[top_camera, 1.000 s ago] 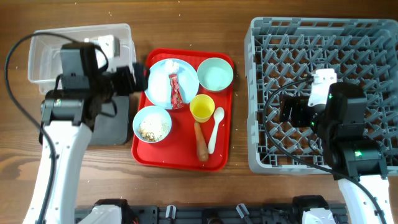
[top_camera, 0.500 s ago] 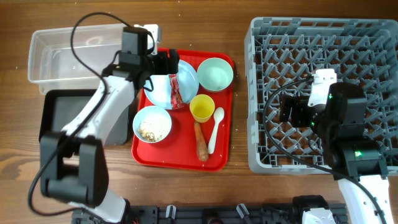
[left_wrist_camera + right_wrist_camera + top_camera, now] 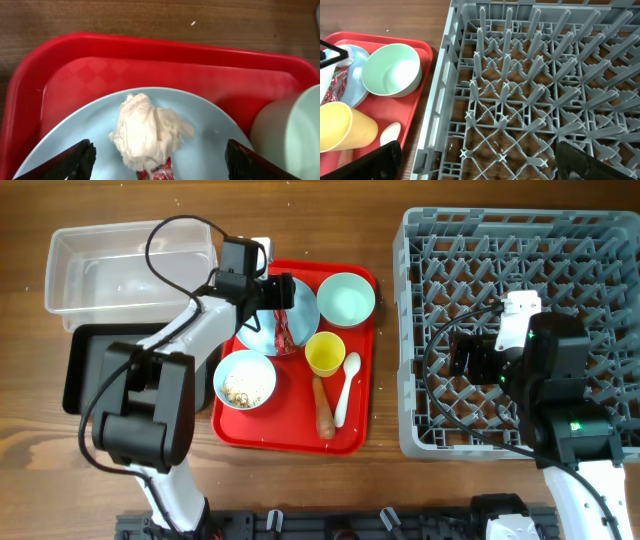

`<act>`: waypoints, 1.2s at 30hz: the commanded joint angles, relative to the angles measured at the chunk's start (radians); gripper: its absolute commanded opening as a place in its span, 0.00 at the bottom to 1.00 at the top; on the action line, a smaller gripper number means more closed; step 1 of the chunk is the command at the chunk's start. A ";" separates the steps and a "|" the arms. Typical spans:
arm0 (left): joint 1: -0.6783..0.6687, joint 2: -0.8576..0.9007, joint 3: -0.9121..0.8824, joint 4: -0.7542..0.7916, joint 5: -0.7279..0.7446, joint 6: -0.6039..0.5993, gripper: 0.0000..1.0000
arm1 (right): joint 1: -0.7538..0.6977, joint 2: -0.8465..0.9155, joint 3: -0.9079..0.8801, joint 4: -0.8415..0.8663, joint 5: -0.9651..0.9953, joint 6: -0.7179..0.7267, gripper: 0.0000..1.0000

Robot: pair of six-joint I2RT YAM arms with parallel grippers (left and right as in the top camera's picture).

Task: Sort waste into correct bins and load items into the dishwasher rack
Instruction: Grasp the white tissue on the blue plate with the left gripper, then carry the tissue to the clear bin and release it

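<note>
Left claw (image 3: 160, 164) hangs low over the light blue plate (image 3: 303, 305). Its fingers are spread wide, holding nothing, one on either side of a crumpled white tissue (image 3: 147, 132). The red snack wrapper (image 3: 283, 330) lies on the plate just beside the tissue, its end showing between the fingers.

The plate sits at the back left of the red serving tray (image 3: 285, 430). Also on that tray:
- the pale green bowl (image 3: 346, 299), at the back right
- the yellow cup (image 3: 325, 353), in the middle
- the light blue bowl (image 3: 220, 370), at the front left, with white crumbs (image 3: 243, 385) in it
- the carrot (image 3: 323, 408) and the white spoon (image 3: 346, 385), side by side near the front

Left of the red tray on the worktop (image 3: 300, 220) stand the clear tub (image 3: 110, 275) and, nearer, the black tray (image 3: 85, 375).

Right claw (image 3: 482, 162) is spread wide with nothing in it, over the pegs of the grey dishwasher rack (image 3: 560, 250), near its left wall.
</note>
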State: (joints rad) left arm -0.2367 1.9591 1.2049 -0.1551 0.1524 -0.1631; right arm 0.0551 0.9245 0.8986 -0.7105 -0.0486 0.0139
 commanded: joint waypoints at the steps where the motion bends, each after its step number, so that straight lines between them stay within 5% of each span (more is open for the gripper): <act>1: -0.005 0.044 0.009 0.030 -0.016 -0.006 0.82 | -0.004 0.003 0.023 0.002 -0.013 -0.003 1.00; 11: -0.005 0.052 0.009 0.038 -0.016 -0.006 0.47 | -0.004 0.003 0.023 0.003 -0.013 -0.003 1.00; 20: -0.005 0.052 0.009 0.024 -0.016 -0.006 0.04 | -0.004 0.003 0.023 0.002 -0.013 -0.003 1.00; 36: 0.124 -0.318 0.011 -0.044 -0.157 -0.005 0.06 | -0.004 0.003 0.023 0.002 -0.013 -0.003 1.00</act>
State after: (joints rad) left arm -0.1757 1.7351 1.2049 -0.1795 0.0757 -0.1703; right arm 0.0551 0.9257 0.8986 -0.7105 -0.0486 0.0139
